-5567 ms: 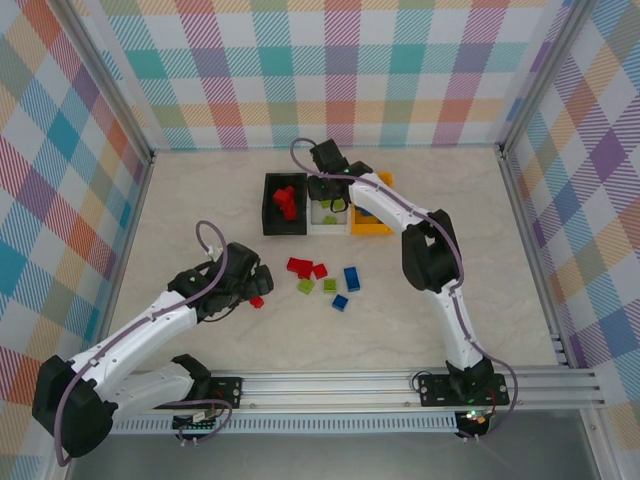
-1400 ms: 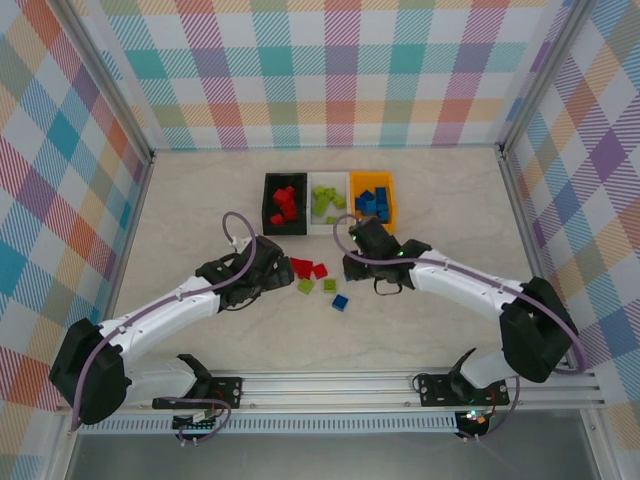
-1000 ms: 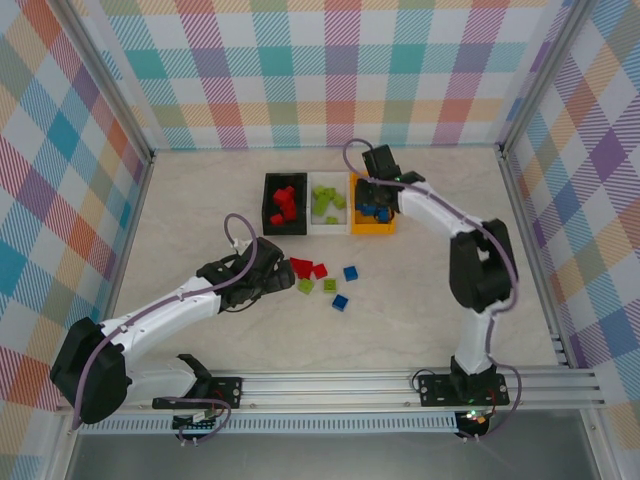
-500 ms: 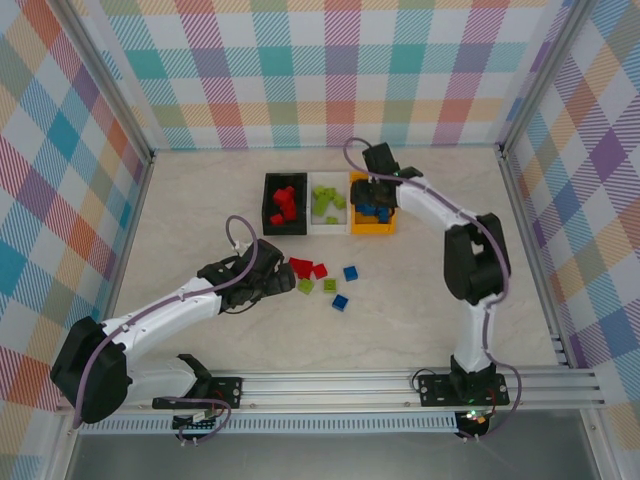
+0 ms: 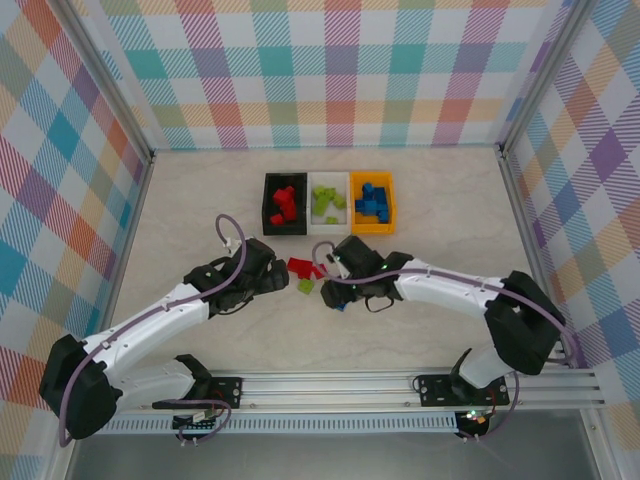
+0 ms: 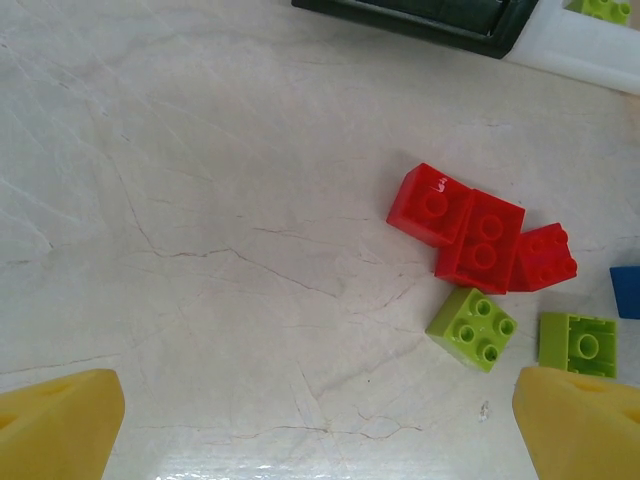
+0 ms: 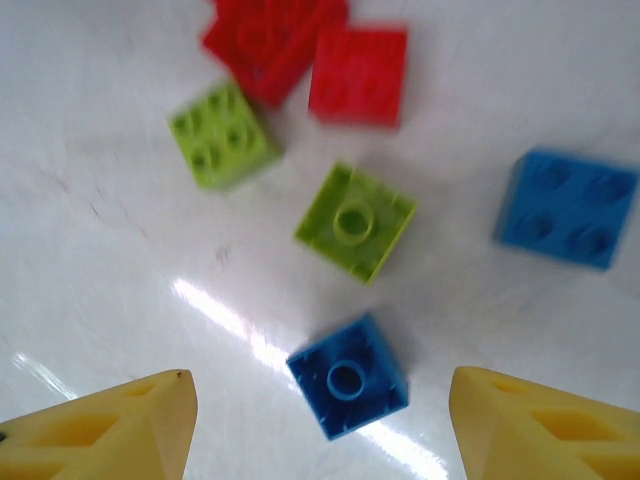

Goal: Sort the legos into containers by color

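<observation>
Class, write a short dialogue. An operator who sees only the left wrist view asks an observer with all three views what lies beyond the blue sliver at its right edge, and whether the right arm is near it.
Operator: My view cuts off a blue brick at the right edge. Is there any more blue beyond it?
Observer: Yes, a second blue brick lies apart from it, hollow side up.
Operator: Is the right arm near that one?
Observer: The right gripper is at it, with its jaws open to either side and a gap showing on both sides.
</observation>
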